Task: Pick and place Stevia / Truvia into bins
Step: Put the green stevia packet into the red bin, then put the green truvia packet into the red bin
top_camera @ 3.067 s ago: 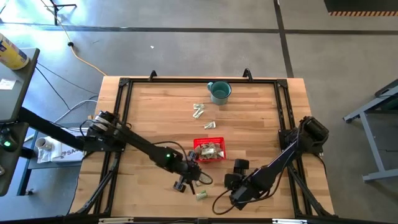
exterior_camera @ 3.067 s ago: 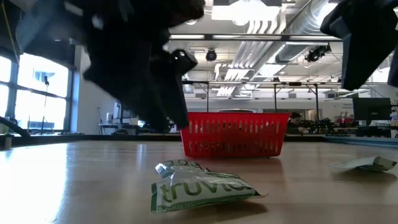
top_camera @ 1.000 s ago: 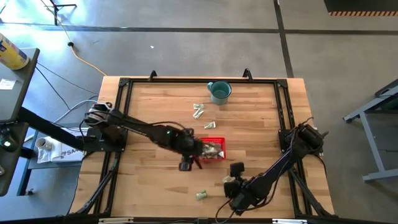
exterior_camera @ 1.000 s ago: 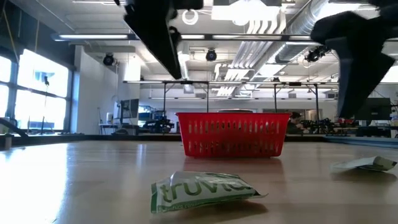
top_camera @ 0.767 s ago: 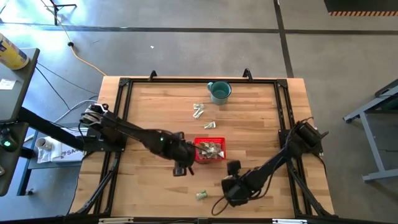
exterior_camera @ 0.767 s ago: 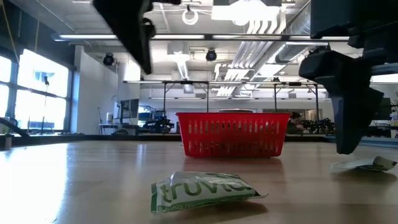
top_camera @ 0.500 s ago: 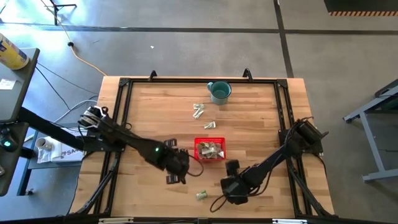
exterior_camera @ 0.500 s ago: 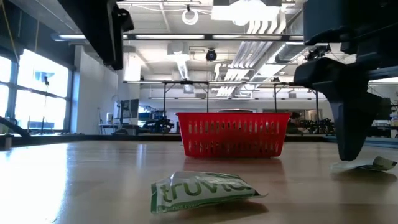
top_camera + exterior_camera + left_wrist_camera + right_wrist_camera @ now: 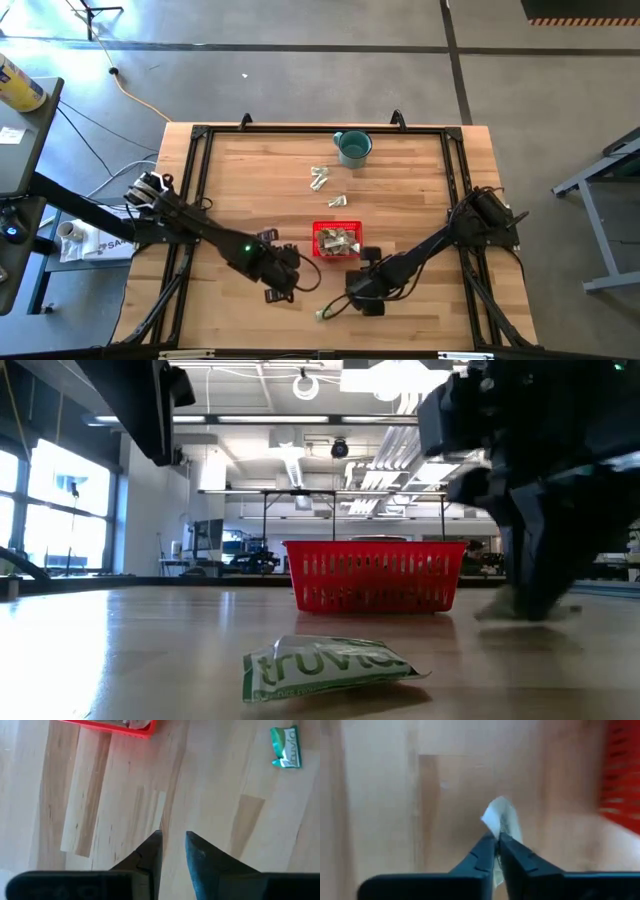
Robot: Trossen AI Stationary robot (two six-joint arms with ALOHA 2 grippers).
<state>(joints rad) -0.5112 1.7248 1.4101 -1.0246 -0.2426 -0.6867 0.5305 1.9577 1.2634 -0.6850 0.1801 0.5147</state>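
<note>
The red basket point(image 9: 337, 240) stands at mid-table with several Truvia packets inside. One packet point(image 9: 322, 314) lies flat near the table's front edge, large in the low view's foreground point(image 9: 330, 665). More packets point(image 9: 320, 178) lie toward the teal mug point(image 9: 352, 147). My right gripper point(image 9: 496, 839), near the basket's front right corner, is shut on a white packet point(image 9: 501, 817). My left gripper point(image 9: 173, 839) hovers above bare wood in front of and left of the basket, fingers a narrow gap apart with nothing between them. My right gripper pinches the white packet by one end point(image 9: 501, 829) between its two fingertips, coming from above and pointing steeply down. The rest of the packet sticks out past the fingertips. It sits low over the wood point(image 9: 508, 606); whether it still touches the table I cannot tell.
A black metal frame point(image 9: 200, 135) runs round the tabletop. The teal mug stands near the far edge. Bare wood lies left of the basket and along the near edge around the lone packet.
My left gripper has left the basket and swung toward the table's near left. My right gripper has gone left toward the basket, sunk onto the packet that lay on the table and taken hold of it; the packet has shifted left with it.
</note>
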